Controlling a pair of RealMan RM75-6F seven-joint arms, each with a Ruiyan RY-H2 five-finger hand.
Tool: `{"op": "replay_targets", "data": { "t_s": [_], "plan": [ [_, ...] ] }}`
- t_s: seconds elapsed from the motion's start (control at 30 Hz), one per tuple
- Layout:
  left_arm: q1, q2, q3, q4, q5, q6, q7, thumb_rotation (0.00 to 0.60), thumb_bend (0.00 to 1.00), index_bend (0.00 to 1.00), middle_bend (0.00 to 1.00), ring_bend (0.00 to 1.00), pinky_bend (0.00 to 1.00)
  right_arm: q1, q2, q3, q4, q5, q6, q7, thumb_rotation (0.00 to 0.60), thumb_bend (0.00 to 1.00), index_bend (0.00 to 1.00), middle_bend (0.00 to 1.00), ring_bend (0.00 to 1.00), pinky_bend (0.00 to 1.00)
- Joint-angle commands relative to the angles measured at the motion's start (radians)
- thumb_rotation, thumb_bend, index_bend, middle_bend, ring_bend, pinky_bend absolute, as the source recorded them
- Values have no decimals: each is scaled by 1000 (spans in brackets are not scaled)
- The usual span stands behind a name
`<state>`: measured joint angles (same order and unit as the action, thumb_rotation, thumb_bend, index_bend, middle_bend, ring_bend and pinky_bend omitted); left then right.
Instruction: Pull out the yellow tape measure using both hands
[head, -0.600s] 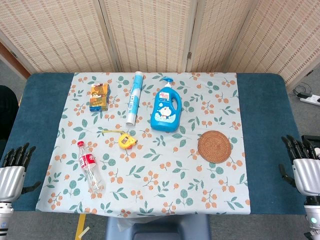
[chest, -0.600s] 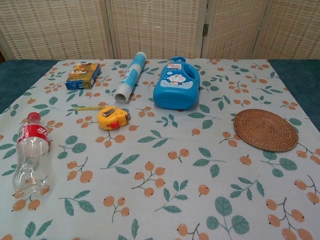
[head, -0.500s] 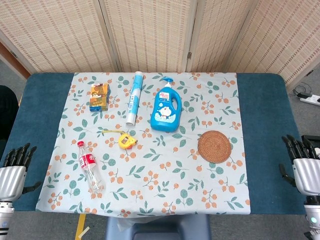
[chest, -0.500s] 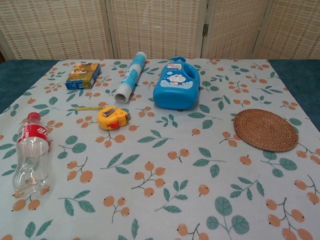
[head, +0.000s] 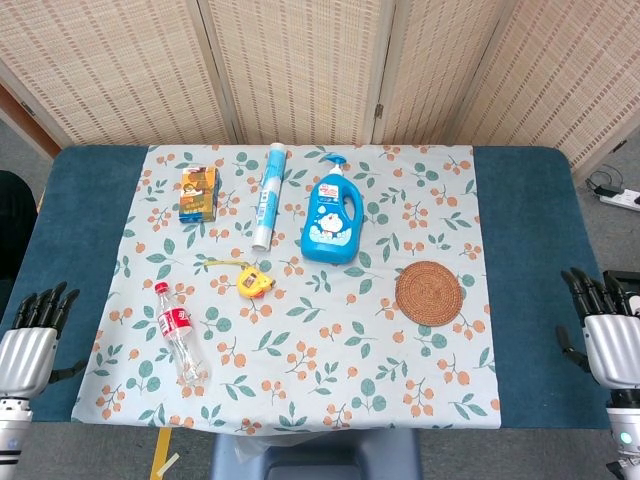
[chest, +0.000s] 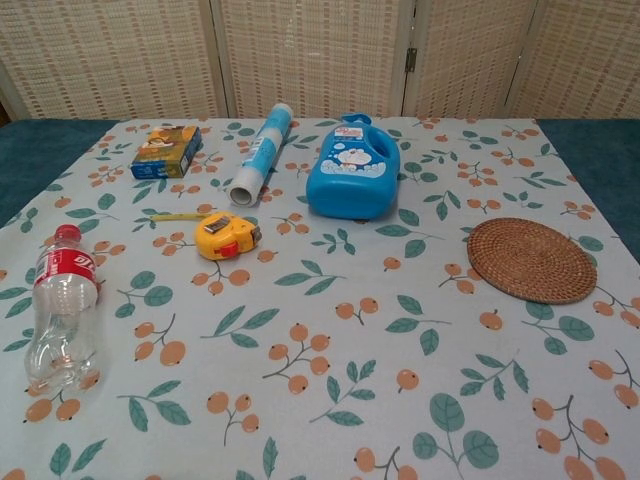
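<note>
We judge the task barely begun: our left hand (head: 27, 352) and right hand (head: 608, 340) hang empty with fingers spread at the near corners, well apart from the yellow tape measure (chest: 227, 236) left of centre, only a short tongue showing.

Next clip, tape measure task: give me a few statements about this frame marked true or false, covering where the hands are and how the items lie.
1. The left hand grips the yellow tape measure. False: it holds nothing, off the table's near left edge.
2. The right hand holds nothing, fingers apart. True.
3. A short length of tape already sticks out of the tape measure toward the left. True.
4. The plastic bottle stands upright. False: it lies on its side on the floral cloth.
5. The blue pump bottle rests on the woven coaster. False: they lie apart, the coaster nearer and to the right.
</note>
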<state>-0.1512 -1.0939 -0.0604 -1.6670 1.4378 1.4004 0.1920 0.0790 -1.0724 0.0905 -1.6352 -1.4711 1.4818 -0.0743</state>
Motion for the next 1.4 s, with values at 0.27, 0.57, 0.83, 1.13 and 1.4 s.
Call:
{"op": "replay_targets", "data": {
  "t_s": [0.27, 0.57, 0.83, 1.13, 1.4],
  "plan": [
    [-99, -2, -31, 27, 51, -88, -58, 600, 185, 69, 1, 9, 0, 3, 14, 2, -15, -2, 0, -7, 600, 487, 62, 108, 139, 0],
    [-284, -32, -64, 93, 124, -271, -212, 600, 222, 101, 25, 26, 0, 6, 20, 2, -21, -5, -2, -7, 600, 486, 62, 108, 143, 0],
    [-457, -119, -81, 202, 179, -410, -307, 600, 324, 143, 71, 56, 0, 3, 24, -2, -26, -8, 3, -10, 600, 486, 62, 108, 150, 0],
    [-601, -230, -79, 340, 160, -557, -365, 600, 406, 165, 92, 60, 0, -2, 22, -4, -19, 2, 1, -3, 600, 486, 61, 108, 152, 0],
    [-693, -290, -60, 398, 130, -676, -357, 600, 484, 167, 104, 60, 0, 1, 18, -4, -11, 10, -10, 3, 600, 486, 62, 109, 162, 0]
  ]
}}
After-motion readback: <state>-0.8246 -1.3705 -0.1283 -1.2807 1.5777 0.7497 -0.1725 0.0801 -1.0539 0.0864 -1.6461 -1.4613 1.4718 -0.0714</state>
